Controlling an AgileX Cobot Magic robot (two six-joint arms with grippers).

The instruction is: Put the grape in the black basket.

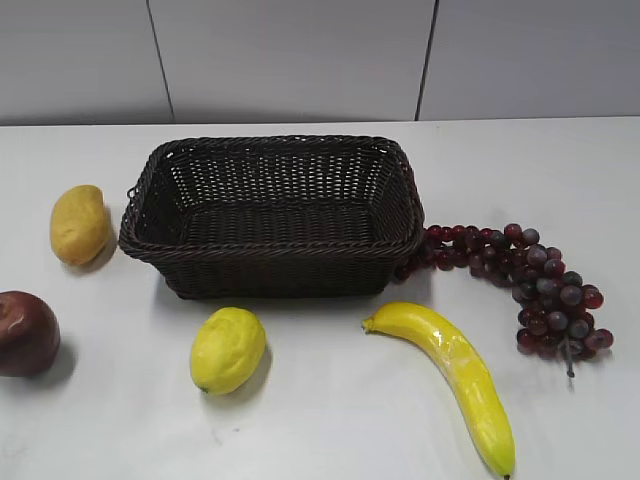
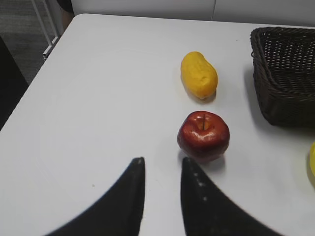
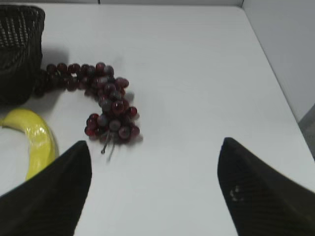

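The grape [image 1: 530, 275] is a long curved bunch of dark red and purple grapes. It lies on the white table right of the black basket [image 1: 270, 250], its thin end touching the basket's right front corner. The basket is an empty woven wicker one. In the right wrist view the grape [image 3: 108, 105] lies ahead and left of my right gripper [image 3: 155, 142], which is wide open and empty above bare table. The basket's corner [image 3: 17, 44] shows at the upper left. My left gripper [image 2: 162, 160] is slightly open and empty, just short of a red apple [image 2: 203, 136]. Neither gripper shows in the exterior view.
A red apple [image 1: 25, 332] sits at the far left and a yellow oval fruit [image 1: 78, 223] left of the basket. A lemon [image 1: 228, 349] and a banana [image 1: 455, 370] lie in front of it. The table's left edge [image 2: 29, 83] and right edge [image 3: 275, 73] are near.
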